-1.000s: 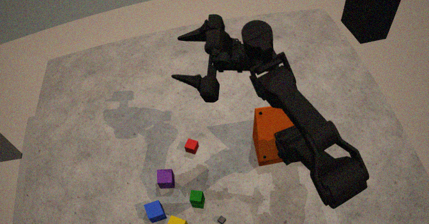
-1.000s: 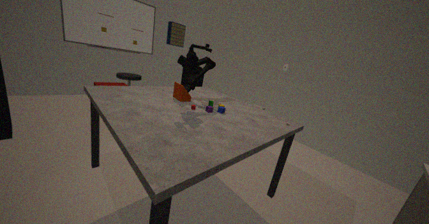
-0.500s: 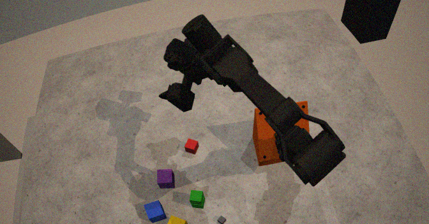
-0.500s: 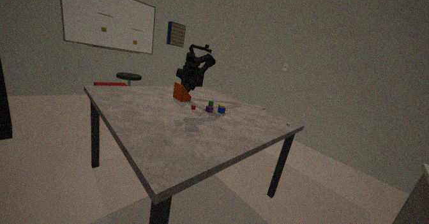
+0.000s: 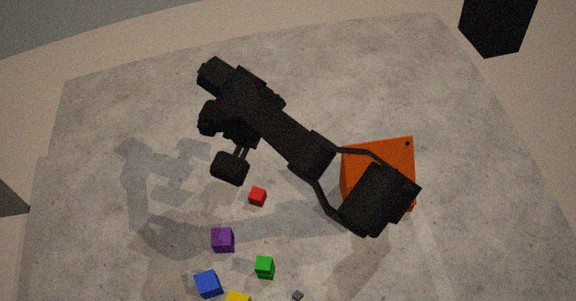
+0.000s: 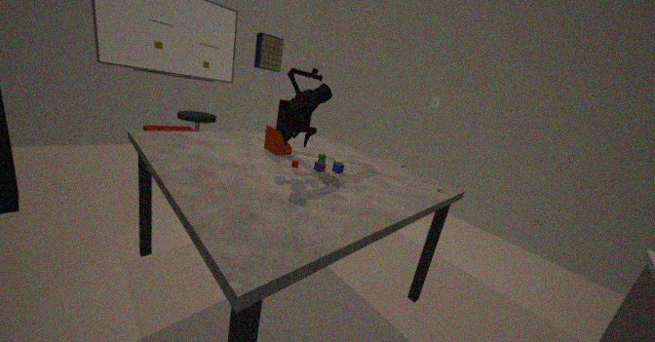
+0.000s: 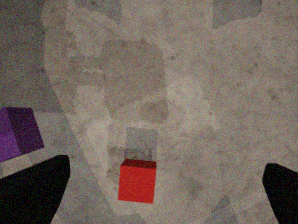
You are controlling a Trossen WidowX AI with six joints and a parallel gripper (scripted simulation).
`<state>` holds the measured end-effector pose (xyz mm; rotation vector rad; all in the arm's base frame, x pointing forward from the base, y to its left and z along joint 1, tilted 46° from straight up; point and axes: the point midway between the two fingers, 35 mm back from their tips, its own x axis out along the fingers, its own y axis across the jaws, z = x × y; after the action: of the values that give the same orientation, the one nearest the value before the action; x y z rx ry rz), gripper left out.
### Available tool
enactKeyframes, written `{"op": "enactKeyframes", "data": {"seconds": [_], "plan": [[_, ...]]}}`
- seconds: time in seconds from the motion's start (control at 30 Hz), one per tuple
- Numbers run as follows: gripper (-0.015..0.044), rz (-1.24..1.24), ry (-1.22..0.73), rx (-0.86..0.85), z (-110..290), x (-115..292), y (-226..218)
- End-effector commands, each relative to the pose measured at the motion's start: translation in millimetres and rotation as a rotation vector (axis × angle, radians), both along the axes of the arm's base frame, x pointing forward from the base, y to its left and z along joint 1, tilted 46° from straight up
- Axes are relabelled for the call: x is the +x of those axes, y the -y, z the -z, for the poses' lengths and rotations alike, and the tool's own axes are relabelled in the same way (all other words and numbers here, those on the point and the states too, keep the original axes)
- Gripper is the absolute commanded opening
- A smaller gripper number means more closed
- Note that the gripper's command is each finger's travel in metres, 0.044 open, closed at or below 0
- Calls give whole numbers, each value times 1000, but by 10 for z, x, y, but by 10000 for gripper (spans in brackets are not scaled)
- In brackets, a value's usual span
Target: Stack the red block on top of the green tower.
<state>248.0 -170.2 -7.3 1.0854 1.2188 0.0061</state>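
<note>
The red block (image 5: 257, 195) (image 6: 294, 163) (image 7: 137, 181) lies on the grey table top (image 5: 386, 84) by itself. The green tower (image 5: 264, 267) (image 6: 322, 158) stands upright nearer the table's front edge in the top view. It does not show in the wrist view. My gripper (image 7: 168, 169) (image 6: 305, 138) is open and empty. It points straight down and hangs well above the red block, which shows between the two fingertips in the wrist view. The black arm (image 5: 274, 123) reaches out from its orange base (image 5: 386, 157).
A purple block (image 5: 222, 239) (image 6: 320, 167) (image 7: 19, 132) lies to the left of the red block and the green tower in the top view. A blue block (image 5: 207, 283) (image 6: 338, 168), a yellow block (image 5: 237, 296) and a small grey piece (image 5: 297, 295) lie near the tower.
</note>
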Motion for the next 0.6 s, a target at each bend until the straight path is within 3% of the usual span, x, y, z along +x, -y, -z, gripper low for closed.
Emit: {"op": "enactKeyframes", "data": {"seconds": [0.0,0.33,0.57], "plan": [[440,-85,-102,80,-6,-14,-199],[440,-171,-203,159,-55,-41,-402],[440,-171,-202,160,226,8,-655]]}}
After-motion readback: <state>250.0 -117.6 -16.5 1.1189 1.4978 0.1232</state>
